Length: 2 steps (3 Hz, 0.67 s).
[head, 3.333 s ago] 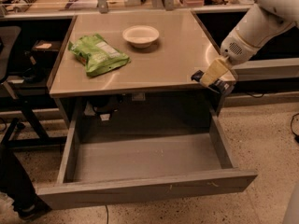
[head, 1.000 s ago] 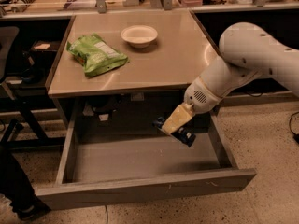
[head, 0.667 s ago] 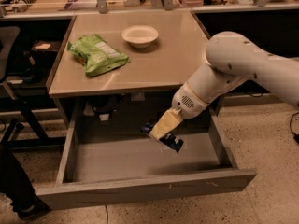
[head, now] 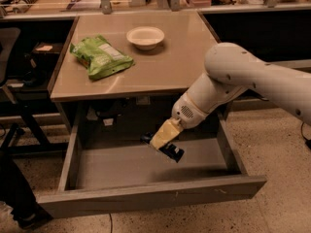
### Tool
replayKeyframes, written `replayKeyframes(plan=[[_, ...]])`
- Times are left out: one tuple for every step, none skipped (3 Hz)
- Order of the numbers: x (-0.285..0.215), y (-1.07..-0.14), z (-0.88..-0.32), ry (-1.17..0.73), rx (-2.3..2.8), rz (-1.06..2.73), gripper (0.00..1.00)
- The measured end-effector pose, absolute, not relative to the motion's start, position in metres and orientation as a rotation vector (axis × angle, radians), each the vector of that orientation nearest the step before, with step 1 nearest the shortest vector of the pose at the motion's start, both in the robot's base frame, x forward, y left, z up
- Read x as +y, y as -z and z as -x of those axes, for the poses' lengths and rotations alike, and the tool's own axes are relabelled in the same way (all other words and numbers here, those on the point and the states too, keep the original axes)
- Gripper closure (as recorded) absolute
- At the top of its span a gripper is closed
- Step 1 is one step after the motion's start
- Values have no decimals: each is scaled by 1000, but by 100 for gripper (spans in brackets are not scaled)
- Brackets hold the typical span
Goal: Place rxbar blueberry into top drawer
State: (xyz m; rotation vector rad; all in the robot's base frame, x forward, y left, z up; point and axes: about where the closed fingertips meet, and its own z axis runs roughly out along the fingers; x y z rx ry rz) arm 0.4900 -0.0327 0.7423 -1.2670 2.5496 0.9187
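The top drawer (head: 146, 197) stands pulled out below the tabletop, wide, shallow and grey. My gripper (head: 161, 142) hangs inside it, over the middle right of the drawer floor, well above it. It is shut on the rxbar blueberry (head: 173, 153), a small dark navy bar that sticks out on both sides of the yellowish fingers (head: 164, 133). The bar looks tilted, its lower right end still well above the drawer floor. It does not touch the floor.
On the tabletop (head: 165, 67) lie a crinkled green chip bag (head: 100, 57) at the left and a white bowl (head: 145, 37) at the back middle. My white arm (head: 252, 79) reaches in from the right over the drawer's right wall. A chair base (head: 19, 130) stands at the left.
My gripper with the bar has moved from beside the table's right edge down into the drawer, then further left and lower toward the drawer floor.
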Motion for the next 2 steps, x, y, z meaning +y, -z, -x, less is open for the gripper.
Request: replayKeyframes(plan=[[-10,-690,-519,-942,2580,1175,100],[-10,-690,-519,-942,2580,1175,100]])
